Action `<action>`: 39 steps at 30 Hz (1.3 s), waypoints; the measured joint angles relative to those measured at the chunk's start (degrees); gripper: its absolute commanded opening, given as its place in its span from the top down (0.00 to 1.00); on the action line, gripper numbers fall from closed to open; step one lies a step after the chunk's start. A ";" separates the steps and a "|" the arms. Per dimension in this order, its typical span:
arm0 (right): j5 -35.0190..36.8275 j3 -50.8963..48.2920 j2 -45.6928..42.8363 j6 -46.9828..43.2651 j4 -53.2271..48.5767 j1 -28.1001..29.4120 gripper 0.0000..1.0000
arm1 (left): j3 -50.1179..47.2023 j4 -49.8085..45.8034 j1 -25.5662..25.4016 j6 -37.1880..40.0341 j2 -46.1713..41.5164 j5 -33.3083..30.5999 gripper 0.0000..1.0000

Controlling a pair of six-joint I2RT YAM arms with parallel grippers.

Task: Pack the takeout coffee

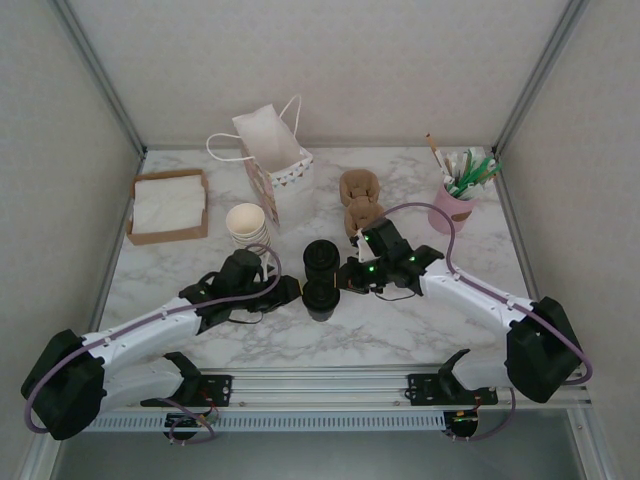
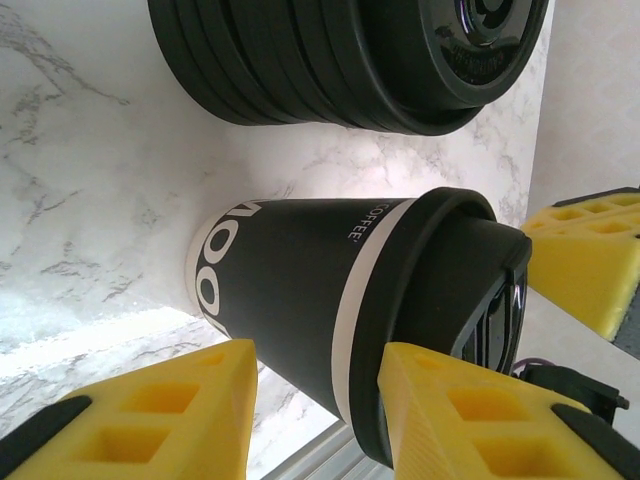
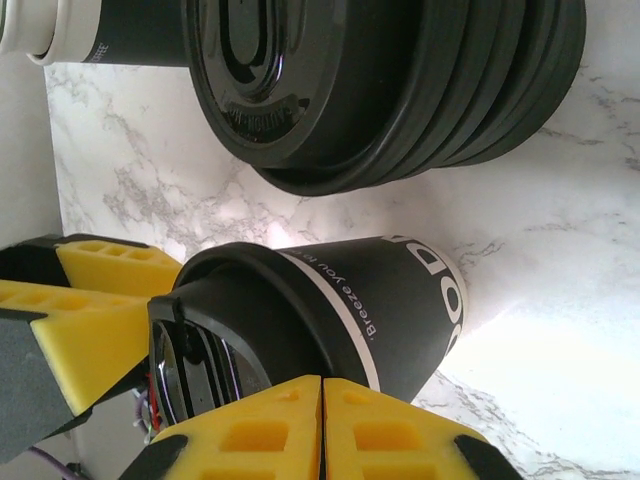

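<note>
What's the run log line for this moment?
left end effector: part open, at takeout coffee | right end effector: shut, beside it

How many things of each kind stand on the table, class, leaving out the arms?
Bag: 1
Napkin tray: 1
Cup stack: 1
Lid stack: 1
Lidded coffee: 1
Brown pile: 1
Pink pot: 1
Total: 7

A robotics lab cell dressed as a café counter: plain white panels and aluminium posts box in a marble-look surface, robot arms bolted to a rail at its near edge (props: paper bag, napkin box, straw cup, stacked lids, takeout coffee).
</note>
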 measured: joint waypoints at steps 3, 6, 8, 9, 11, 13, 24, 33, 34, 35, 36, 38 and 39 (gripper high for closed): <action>-0.42 0.20 0.68 -0.09 0.70 -0.31 0.92 | -0.20 0.70 -0.59 -0.61 -0.02 -0.07 0.62; -0.55 0.96 1.88 -0.22 1.33 -0.42 0.92 | -0.61 0.63 -1.73 -1.40 -0.24 -0.09 0.62; -0.50 1.53 2.71 -0.35 1.88 -0.42 0.92 | -0.90 0.63 -2.32 -1.84 -0.46 -0.13 0.62; -0.52 1.75 3.10 -0.46 2.16 -0.42 0.92 | -1.01 0.61 -2.58 -2.01 -0.66 -0.20 0.62; -0.59 2.36 3.93 -0.74 2.54 -0.42 0.92 | -1.40 0.66 -2.97 -2.60 -1.18 -0.22 0.62; -0.96 2.80 4.76 -1.01 3.13 -0.42 0.92 | -1.88 0.76 -3.30 -3.21 -1.81 -0.28 0.62; -2.08 3.41 6.14 -1.53 4.37 -0.42 0.92 | -3.80 2.95 -4.04 -4.87 -3.15 -1.51 0.62; -1.68 3.61 5.64 -1.75 3.17 -0.35 0.89 | -2.01 -1.20 -4.09 -4.33 -3.48 -3.58 0.55; -1.46 3.82 5.53 -1.90 2.60 -0.35 0.88 | -1.66 -1.90 -4.11 -4.20 -3.48 -3.91 0.54; -1.18 4.09 5.38 -2.05 2.03 -0.31 0.88 | -1.40 -2.36 -4.11 -4.13 -3.48 -4.20 0.54; -0.79 4.26 5.14 -2.19 1.46 -0.31 0.87 | -1.09 -2.89 -4.11 -4.09 -3.48 -4.50 0.53; -0.31 4.55 4.55 -2.47 0.46 -0.31 0.84 | -0.57 -3.74 -4.11 -3.82 -3.50 -4.76 0.52; 0.00 4.74 4.11 -2.62 -0.20 -0.31 0.83 | -0.35 -4.20 -4.11 -3.69 -3.58 -4.90 0.52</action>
